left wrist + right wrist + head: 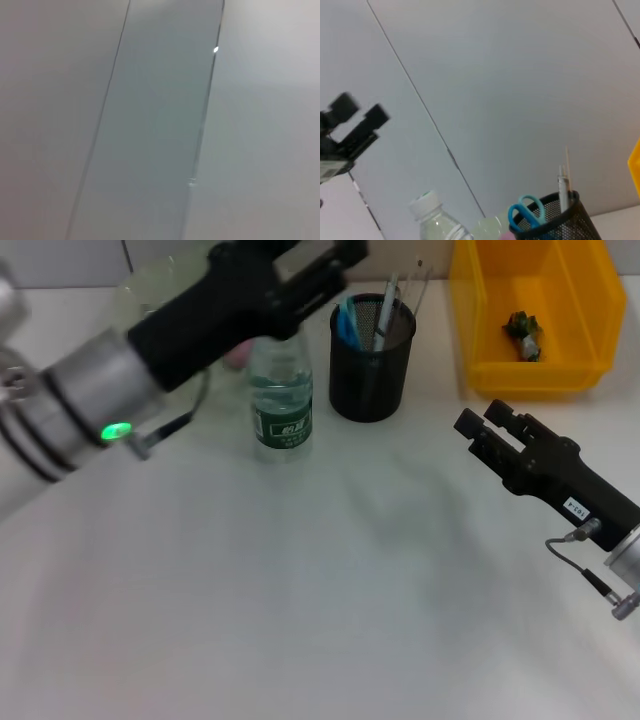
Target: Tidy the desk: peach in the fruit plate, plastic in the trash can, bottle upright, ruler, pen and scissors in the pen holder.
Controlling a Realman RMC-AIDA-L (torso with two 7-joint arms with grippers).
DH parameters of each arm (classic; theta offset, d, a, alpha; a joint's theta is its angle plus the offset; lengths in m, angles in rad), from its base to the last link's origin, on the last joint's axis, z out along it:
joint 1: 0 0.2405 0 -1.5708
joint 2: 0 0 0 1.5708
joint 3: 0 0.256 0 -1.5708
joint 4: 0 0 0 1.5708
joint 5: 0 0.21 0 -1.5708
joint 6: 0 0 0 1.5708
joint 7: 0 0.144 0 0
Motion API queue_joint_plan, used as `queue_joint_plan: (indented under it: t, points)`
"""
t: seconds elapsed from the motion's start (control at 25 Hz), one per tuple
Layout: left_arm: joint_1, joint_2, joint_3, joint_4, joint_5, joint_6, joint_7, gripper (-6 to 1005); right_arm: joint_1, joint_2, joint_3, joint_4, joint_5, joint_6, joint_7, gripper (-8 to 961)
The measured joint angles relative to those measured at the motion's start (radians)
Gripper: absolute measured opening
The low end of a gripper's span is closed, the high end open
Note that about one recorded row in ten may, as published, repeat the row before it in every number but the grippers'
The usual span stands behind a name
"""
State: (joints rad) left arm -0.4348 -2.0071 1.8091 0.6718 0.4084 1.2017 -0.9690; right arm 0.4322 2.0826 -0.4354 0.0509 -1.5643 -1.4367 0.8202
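Note:
The bottle (281, 390) stands upright with its white cap (424, 201) on, just left of the black mesh pen holder (371, 360). The holder carries the blue scissors (527, 212), a pen (385, 310) and a thin clear ruler (415, 290). Crumpled plastic (523, 335) lies in the yellow trash can (470, 330). A pink peach (237, 354) peeks out behind the bottle, under my left arm; its plate is barely visible. My left gripper (320, 265) hovers open and empty above the bottle and holder. My right gripper (485, 420) is open over the table at the right.
A white wall with panel seams rises directly behind the desk. My left forearm (110, 390) crosses the back left of the table. The left wrist view shows only wall.

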Motion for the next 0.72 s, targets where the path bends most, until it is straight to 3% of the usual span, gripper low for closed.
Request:
queue_joint_plan:
  t: [0.04, 0.08, 0.16, 0.2, 0.24, 0.36, 0.52, 0.64, 0.72]
  points:
    - [0.016, 0.018, -0.059, -0.002, 0.089, 0.063, -0.083, 574, -0.001, -0.001, -0.008, -0.009, -0.003, -0.008, 0.0, 604]
    - [0.016, 0.018, -0.059, -0.002, 0.089, 0.063, -0.083, 574, -0.003, -0.001, -0.019, -0.018, -0.007, -0.021, 0.0, 604]
    - [0.025, 0.04, -0.132, -0.019, 0.206, 0.149, -0.158, 574, -0.005, -0.001, -0.03, -0.028, -0.01, -0.033, 0.0, 604]
    - [0.032, 0.056, -0.205, -0.041, 0.334, 0.246, -0.199, 574, -0.01, -0.001, -0.06, -0.052, -0.012, -0.073, 0.0, 604]
    - [0.032, 0.056, -0.205, -0.041, 0.334, 0.246, -0.199, 574, -0.01, -0.001, -0.06, -0.052, -0.012, -0.073, 0.0, 603]
    - [0.052, 0.07, -0.301, -0.054, 0.501, 0.365, -0.204, 575, -0.023, -0.001, -0.11, -0.097, -0.013, -0.141, 0.001, 603]
    - [0.107, 0.059, -0.416, -0.048, 0.755, 0.457, -0.154, 575, -0.055, -0.003, -0.251, -0.226, -0.014, -0.277, 0.001, 603]
    - [0.121, 0.049, -0.444, -0.048, 0.817, 0.459, -0.141, 575, -0.076, -0.007, -0.342, -0.313, -0.014, -0.369, 0.005, 603]
    - [0.138, 0.03, -0.499, -0.054, 0.901, 0.457, -0.136, 575, -0.09, -0.01, -0.38, -0.372, -0.02, -0.413, 0.021, 603]
